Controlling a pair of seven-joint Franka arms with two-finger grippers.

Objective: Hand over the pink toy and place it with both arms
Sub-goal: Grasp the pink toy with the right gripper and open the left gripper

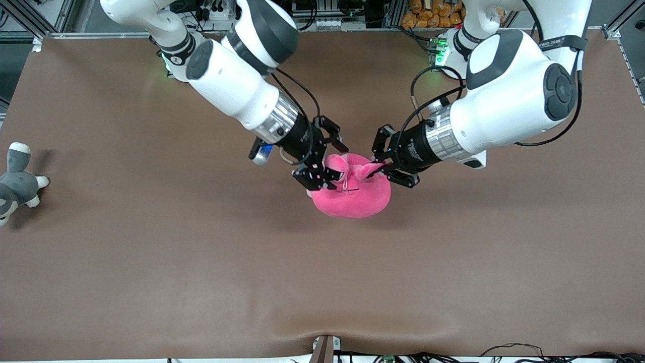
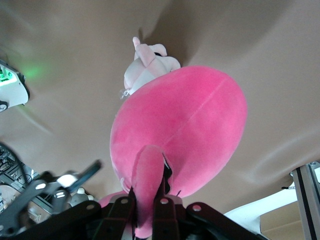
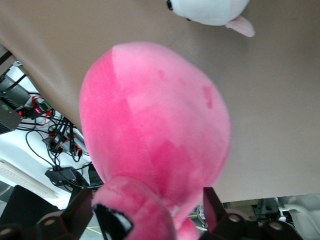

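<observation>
The left gripper point(image 1: 384, 169) is clamped on one eye stalk of the pink toy point(image 1: 352, 194), over the middle of the table point(image 1: 151, 262). In the left wrist view the fingers point(image 2: 162, 207) pinch a narrow pink stalk, and the toy's point(image 2: 185, 132) rounded body hangs away from them toward the table. The right gripper point(image 1: 327, 164) sits at the toy's other eye stalk with its fingers spread apart; in the right wrist view the fingers point(image 3: 212, 207) stand on either side of the stalk with a glossy black eye point(image 3: 114, 220), not pressing it, and the toy's point(image 3: 155, 130) body bulges outward from there.

The toy's long axis runs from the stalks down to its rounded bottom, stalks toward the grippers, bottom toward the table. The bottom hangs clear of the table.

A small pale pink-and-white plush point(image 2: 147, 65) lies beside the toy; it is hidden in the front view, and in the right wrist view only its cut-off edge point(image 3: 212, 10) shows. A grey-and-white plush animal point(image 1: 17, 181) lies well apart at the right arm's end of the table, partly cut off.
</observation>
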